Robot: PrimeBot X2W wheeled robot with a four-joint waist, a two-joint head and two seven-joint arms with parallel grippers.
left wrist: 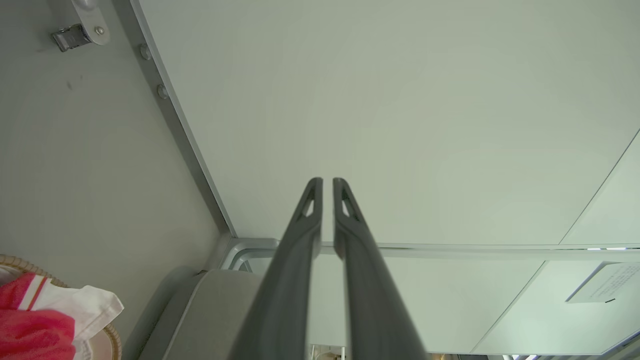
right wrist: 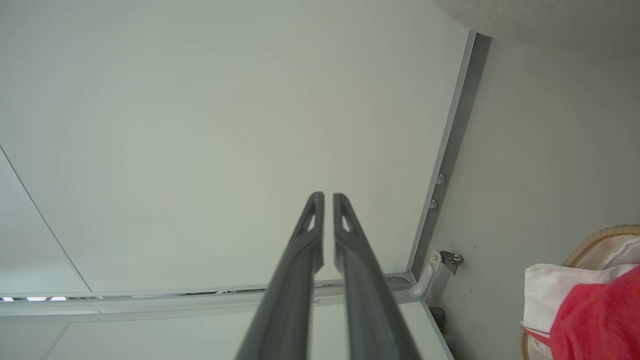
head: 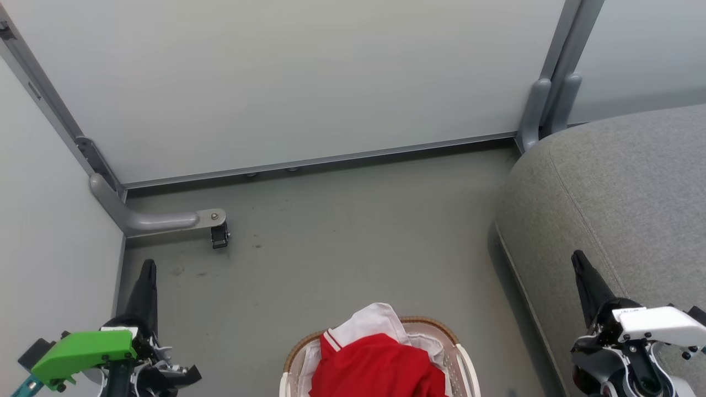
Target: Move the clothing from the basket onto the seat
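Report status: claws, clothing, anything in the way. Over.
Left claw shut, empty. Right claw shut, empty. Red clothing in basket, seat to its right. No obstruction seen.

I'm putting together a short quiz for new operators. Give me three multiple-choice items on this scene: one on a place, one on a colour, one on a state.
1. Where does the basket stand in the head view?
A. On the floor, left of the seat
B. On top of the seat
C. Against the far wall panel

2. What colour is the clothing piled in the basket?
A. Blue
B. Red with white trim
C. All black

3. How do the left gripper and right gripper stand?
A. Both shut and empty
B. Both wide open
C. Each gripping a shirt

Answers:
1 A: the basket sits on the grey floor beside the seat's edge.
2 B: bright red cloth with white edging fills the basket.
3 A: each wrist view shows the jaws nearly together with nothing between them.
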